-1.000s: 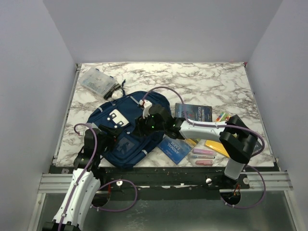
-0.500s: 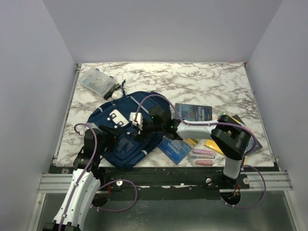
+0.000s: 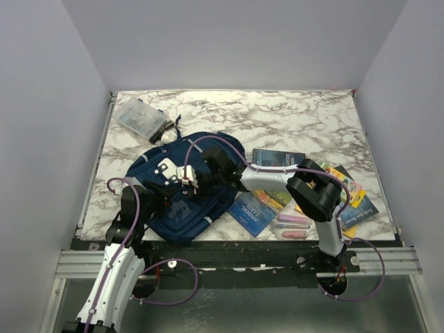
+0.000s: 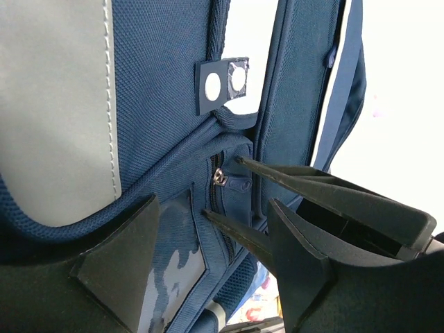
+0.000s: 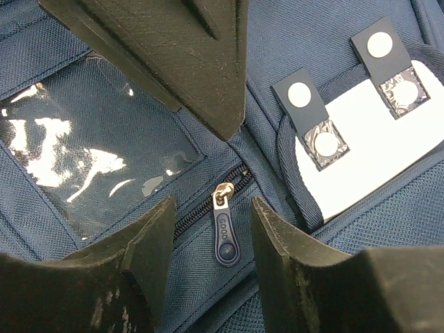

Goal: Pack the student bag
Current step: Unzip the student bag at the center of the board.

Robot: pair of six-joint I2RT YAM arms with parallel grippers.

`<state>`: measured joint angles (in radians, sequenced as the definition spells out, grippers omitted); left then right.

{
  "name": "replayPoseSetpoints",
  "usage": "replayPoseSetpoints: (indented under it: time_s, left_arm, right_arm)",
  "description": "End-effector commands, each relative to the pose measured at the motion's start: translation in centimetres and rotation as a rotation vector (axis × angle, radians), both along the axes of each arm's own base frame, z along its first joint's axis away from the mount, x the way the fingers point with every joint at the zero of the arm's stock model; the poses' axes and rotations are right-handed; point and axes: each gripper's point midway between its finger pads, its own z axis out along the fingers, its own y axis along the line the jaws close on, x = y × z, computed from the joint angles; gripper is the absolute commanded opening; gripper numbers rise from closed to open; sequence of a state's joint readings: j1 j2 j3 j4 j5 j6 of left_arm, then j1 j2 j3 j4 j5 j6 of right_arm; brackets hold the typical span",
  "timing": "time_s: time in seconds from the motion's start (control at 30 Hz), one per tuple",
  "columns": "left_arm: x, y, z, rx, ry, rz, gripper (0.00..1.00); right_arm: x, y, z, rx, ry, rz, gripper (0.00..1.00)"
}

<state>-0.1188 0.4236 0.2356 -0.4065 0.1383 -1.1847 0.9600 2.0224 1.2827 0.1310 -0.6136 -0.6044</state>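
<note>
The navy student bag [image 3: 201, 149] lies flat at the near left of the table, with its white patch [image 3: 166, 165] facing up. My right gripper [image 3: 189, 177] reaches across it to the front pocket. In the right wrist view it is open [image 5: 211, 236], with the blue zipper pull [image 5: 225, 239] lying between its fingertips, untouched. The pocket's clear window [image 5: 90, 152] and the white patch [image 5: 368, 159] flank it. My left gripper [image 3: 158, 189] is open [image 4: 215, 257] right over the same pocket. The zipper slider [image 4: 219, 177] shows just ahead of it.
A clear plastic box [image 3: 141, 118] sits at the far left. Books [image 3: 279, 161] [image 3: 253, 211], pink markers [image 3: 294, 220] and a colourful box [image 3: 340, 177] lie to the right of the bag. My two grippers are close together over the pocket.
My right gripper has moved down and slightly left over the bag, to the front pocket zipper. The right forearm swung left and uncovered more books. The left arm has not moved.
</note>
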Motion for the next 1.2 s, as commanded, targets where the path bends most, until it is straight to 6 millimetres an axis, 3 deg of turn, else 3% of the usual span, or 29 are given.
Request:
replayPoseSetpoints:
  time_s: [0.0,0.13,0.37,0.57,0.67,0.9,1.17]
  left_arm:
    - [-1.1,0.7,-1.6,0.039,0.082,0.017,0.66]
    - [-1.1,1.1,-2.1,0.039,0.103,0.046,0.66]
    - [-0.9,1.8,-2.6,0.051,0.113,0.097,0.66]
    - [-1.1,2.3,-3.7,0.025,0.136,0.157,0.66]
    - [-1.3,2.4,-4.2,0.005,0.139,0.180,0.66]
    - [-0.9,3.5,-4.1,0.009,0.105,0.252,0.66]
    - [-0.8,3.6,-3.7,0.010,0.094,0.263,0.66]
  right_arm:
    - [-0.1,-0.8,-2.2,-0.076,0.030,0.029,0.41]
    - [0.8,-1.6,-3.5,-0.155,0.027,-0.024,0.16]
    - [0.2,-2.9,-4.8,-0.262,0.151,-0.113,0.01]
    - [-2.5,-3.8,-4.2,-0.432,0.576,-0.366,0.01]
    - [-4.6,-5.6,-4.0,-0.566,0.761,-0.494,0.01]
    - [-7.8,-8.8,-3.4,-0.666,0.912,-0.603,0.01]
    - [-9.7,-9.9,-1.3,-0.653,1.015,-0.650,0.01]
